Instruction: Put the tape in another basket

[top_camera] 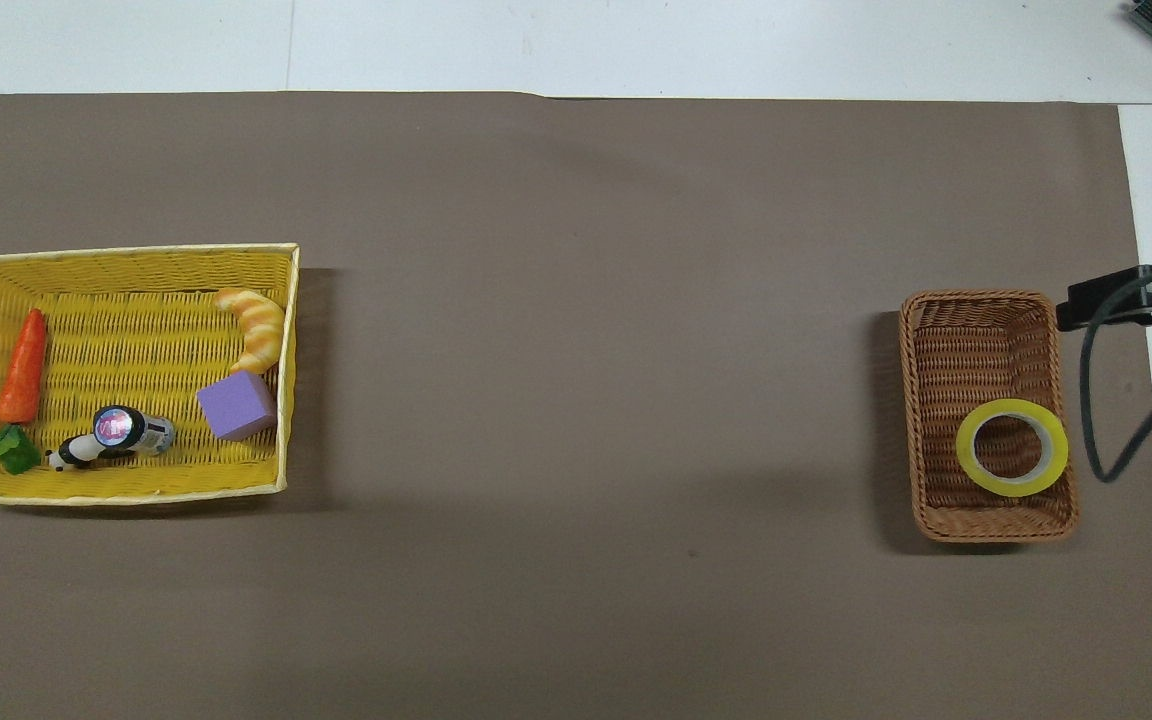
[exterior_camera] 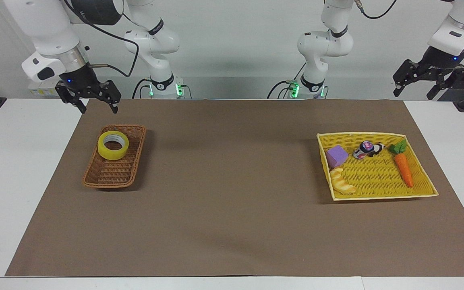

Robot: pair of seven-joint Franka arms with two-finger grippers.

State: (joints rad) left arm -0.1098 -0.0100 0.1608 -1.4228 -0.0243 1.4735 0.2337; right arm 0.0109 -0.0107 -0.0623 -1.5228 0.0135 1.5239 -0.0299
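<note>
Fingers, right gripper (exterior_camera: 97,108): the two black fingers (exterior_camera: 114,107) are spread apart with nothing between them; the gripper hangs in the air above the edge of the brown paper mat (exterior_camera: 232,225), at the right arm's end of the table, clear of everything below it.
Fingers, left gripper (exterior_camera: 414,92): the dark fingers are spread apart and hold nothing; this arm waits raised past the left arm's end of the table (exterior_camera: 453,137).
Tape: the wide roll of translucent yellow packing tape (exterior_camera: 113,145) with a grey-white inner core lies flat, hole up, in the narrow oblong brown wicker basket (exterior_camera: 107,177), in the end of it nearer to the robots; no gripper touches it.
Basket: it rests on the mat at the right arm's end of the table, its long side running away from the robots; the part farther from the robots is bare wicker.
Tray: a wide, flat bright yellow woven tray (exterior_camera: 421,189) sits on the mat at the left arm's end, well apart from the brown basket.
In the tray: an orange toy carrot with green leaves (exterior_camera: 403,168), a purple block (exterior_camera: 336,156), a pale yellow croissant-like toy (exterior_camera: 341,181) just beside the block and farther from the robots, and a small can lying on its side (exterior_camera: 364,149).
</note>
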